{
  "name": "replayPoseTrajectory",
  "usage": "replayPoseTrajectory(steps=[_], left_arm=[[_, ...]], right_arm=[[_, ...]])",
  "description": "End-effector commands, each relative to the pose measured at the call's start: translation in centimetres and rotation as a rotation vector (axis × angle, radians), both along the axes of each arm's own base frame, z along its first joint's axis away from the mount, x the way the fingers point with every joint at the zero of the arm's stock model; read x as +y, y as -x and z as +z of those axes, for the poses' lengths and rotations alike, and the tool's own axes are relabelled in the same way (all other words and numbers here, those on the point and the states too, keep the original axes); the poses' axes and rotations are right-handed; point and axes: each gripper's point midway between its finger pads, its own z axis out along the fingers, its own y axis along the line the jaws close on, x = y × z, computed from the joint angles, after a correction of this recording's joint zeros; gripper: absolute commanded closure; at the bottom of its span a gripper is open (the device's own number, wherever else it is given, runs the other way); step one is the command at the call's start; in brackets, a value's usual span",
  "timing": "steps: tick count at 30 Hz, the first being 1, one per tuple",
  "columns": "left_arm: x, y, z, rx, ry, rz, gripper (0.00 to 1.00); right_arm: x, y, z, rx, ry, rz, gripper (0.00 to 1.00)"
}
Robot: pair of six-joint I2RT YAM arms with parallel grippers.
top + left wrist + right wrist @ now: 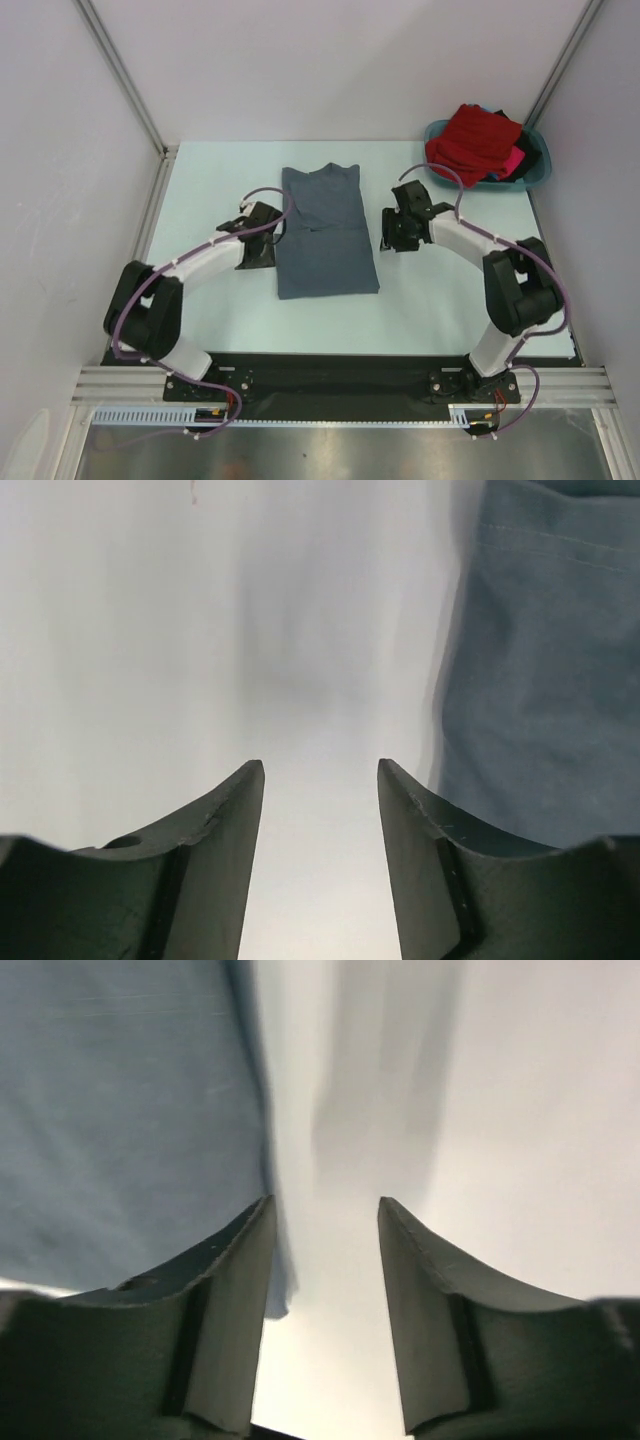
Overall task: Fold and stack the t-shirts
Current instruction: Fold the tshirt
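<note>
The slate-grey t-shirt (pixel 326 238) lies flat in the middle of the table, folded into a narrow panel with its neck toward the far side. My left gripper (pixel 258 245) is open and empty just off the shirt's left edge; the shirt fills the right of the left wrist view (pixel 545 670). My right gripper (pixel 397 232) is open and empty just off the shirt's right edge; the shirt fills the left of the right wrist view (pixel 120 1110). Red (pixel 478 140), pink (pixel 515 160) and dark (pixel 532 152) shirts are heaped in the teal basin (pixel 540 178).
The teal basin stands at the far right corner of the pale table (pixel 210 190). Metal frame posts (pixel 120 70) rise at the far corners, with white walls behind. A black base rail (pixel 320 375) runs along the near edge.
</note>
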Motion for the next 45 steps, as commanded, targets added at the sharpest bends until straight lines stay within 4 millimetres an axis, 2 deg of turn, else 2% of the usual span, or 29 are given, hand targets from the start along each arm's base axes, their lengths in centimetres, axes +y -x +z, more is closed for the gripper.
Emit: replayPoseTrajectory(steps=[1, 2, 4, 5, 6, 7, 8, 10, 11, 13, 14, 18, 25, 28, 29, 30, 33, 41, 45], left_arm=[[-1.0, 0.0, 2.6, -0.103, 0.092, 0.002, 0.43], [-1.6, 0.0, 3.5, -0.134, 0.135, -0.011, 0.42], [-2.7, 0.6, 3.3, -0.141, 0.212, -0.032, 0.35], [-3.9, 1.1, 3.2, -0.128, 0.279, -0.064, 0.34], [-4.4, 2.0, 3.0, -0.124, 0.322, -0.078, 0.32], [-5.1, 2.0, 3.1, -0.139, 0.363, -0.095, 0.3], [-6.1, 2.6, 3.0, -0.124, 0.418, -0.124, 0.3], [-6.7, 3.5, 2.4, -0.127, 0.468, -0.135, 0.3], [-6.7, 4.4, 1.5, -0.108, 0.485, -0.134, 0.3], [-7.0, 4.8, 1.4, -0.12, 0.516, -0.136, 0.29], [-6.8, 5.4, 0.7, -0.102, 0.523, -0.133, 0.29], [-6.7, 6.0, -0.1, -0.114, 0.543, -0.12, 0.29], [-7.9, 6.0, -0.5, -0.15, 0.628, -0.137, 0.29], [-8.5, 6.1, -0.9, -0.147, 0.666, -0.146, 0.29], [-8.4, 6.6, -1.6, -0.122, 0.664, -0.134, 0.29], [-8.8, 6.0, -1.2, -0.147, 0.684, -0.143, 0.29], [-9.1, 6.4, -1.9, -0.126, 0.702, -0.141, 0.3], [-9.2, 7.2, -3.1, -0.081, 0.714, -0.125, 0.33], [-8.5, 7.8, -3.6, -0.061, 0.689, -0.109, 0.35]], right_arm=[[0.2, 0.5, 3.5, -0.086, -0.042, 0.031, 0.48], [0.5, 0.9, 3.7, -0.083, -0.062, 0.045, 0.46], [1.4, 1.8, 4.0, -0.062, -0.136, 0.08, 0.42], [1.5, 2.7, 3.3, -0.035, -0.148, 0.091, 0.41], [1.9, 3.2, 3.1, -0.023, -0.173, 0.106, 0.41], [2.6, 3.6, 3.3, -0.017, -0.219, 0.123, 0.41], [2.4, 4.5, 2.4, 0.013, -0.225, 0.118, 0.41], [2.9, 5.3, 2.0, 0.026, -0.265, 0.131, 0.41], [2.8, 5.9, 1.4, 0.047, -0.271, 0.121, 0.41], [3.0, 6.4, 1.1, 0.052, -0.292, 0.13, 0.41], [3.0, 6.5, 1.0, 0.055, -0.294, 0.125, 0.41], [2.9, 7.0, 0.6, 0.06, -0.306, 0.126, 0.41], [3.3, 7.4, -0.7, 0.096, -0.349, 0.122, 0.41], [3.5, 7.4, -1.1, 0.102, -0.368, 0.12, 0.4], [3.6, 7.6, -1.3, 0.112, -0.371, 0.12, 0.41], [3.8, 7.6, -1.3, 0.115, -0.382, 0.127, 0.41], [4.0, 7.9, -1.8, 0.135, -0.404, 0.12, 0.41], [4.7, 8.6, -2.8, 0.182, -0.45, 0.107, 0.43], [5.0, 9.2, -3.4, 0.213, -0.469, 0.095, 0.47]])
